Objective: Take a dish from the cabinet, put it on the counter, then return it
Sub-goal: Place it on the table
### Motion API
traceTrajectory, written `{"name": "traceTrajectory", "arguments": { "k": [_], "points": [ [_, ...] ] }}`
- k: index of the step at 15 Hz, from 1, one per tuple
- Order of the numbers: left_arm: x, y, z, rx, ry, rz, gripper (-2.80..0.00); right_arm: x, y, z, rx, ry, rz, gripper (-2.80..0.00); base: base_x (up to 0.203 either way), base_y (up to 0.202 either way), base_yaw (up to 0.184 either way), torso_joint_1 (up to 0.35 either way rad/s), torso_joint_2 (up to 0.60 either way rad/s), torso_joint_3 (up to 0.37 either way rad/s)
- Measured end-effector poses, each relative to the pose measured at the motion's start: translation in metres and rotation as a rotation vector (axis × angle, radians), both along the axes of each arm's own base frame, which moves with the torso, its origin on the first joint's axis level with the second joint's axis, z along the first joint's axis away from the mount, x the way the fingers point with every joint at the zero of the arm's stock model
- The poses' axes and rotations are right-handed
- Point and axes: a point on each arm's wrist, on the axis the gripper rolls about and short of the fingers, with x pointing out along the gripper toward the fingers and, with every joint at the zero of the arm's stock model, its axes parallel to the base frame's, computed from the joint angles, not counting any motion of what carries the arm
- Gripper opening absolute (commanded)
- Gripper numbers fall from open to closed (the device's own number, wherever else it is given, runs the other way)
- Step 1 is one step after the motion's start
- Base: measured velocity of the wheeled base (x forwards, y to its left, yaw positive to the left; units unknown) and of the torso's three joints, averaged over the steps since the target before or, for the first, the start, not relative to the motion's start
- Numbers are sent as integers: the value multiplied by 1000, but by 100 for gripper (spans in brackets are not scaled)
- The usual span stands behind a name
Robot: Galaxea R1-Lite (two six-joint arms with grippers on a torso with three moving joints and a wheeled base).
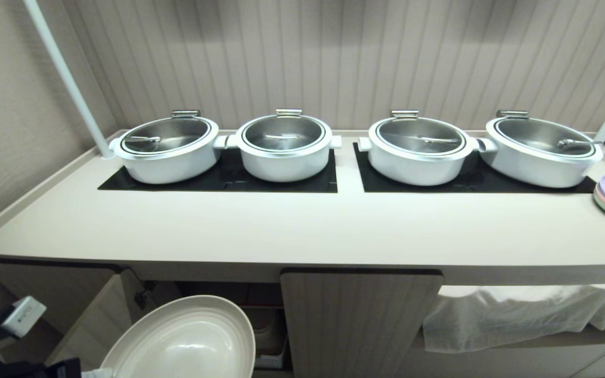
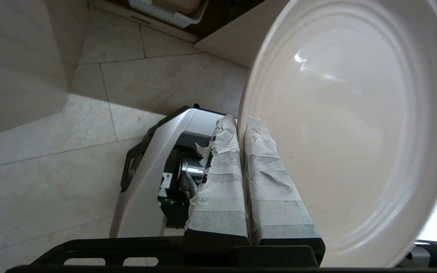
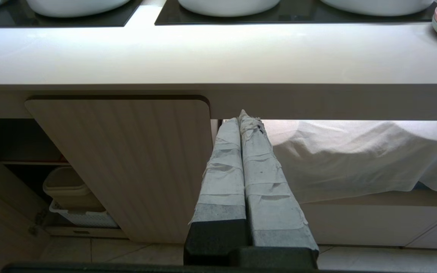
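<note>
One off-white round glossy plate [image 1: 184, 341] shows in the head view, low at near left before the open beige fluted cabinet [image 1: 360, 320], below the cream-white countertop [image 1: 302, 231], tilted, face up toward the camera. Left wrist view: left gripper [image 2: 241, 123], taped fingers [image 2: 222, 182] clamped on the plate's rim; plate extends beyond the tips, inner face toward the camera. Right wrist view: right gripper [image 3: 246, 117] closed, empty, facing the cabinet.

Head camera above counter [image 1: 302, 231]; right wrist camera too.
</note>
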Motion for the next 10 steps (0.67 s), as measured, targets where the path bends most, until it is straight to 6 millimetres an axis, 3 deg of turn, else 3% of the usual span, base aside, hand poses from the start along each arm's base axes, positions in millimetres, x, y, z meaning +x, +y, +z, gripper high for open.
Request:
{"name": "traceTrajectory", "arguments": {
  "k": [10],
  "points": [
    [0,0,-1,3,5,2,-280,0,0,0,0,-1,0,-280,0,0,0,0,0,0]
  ]
}}
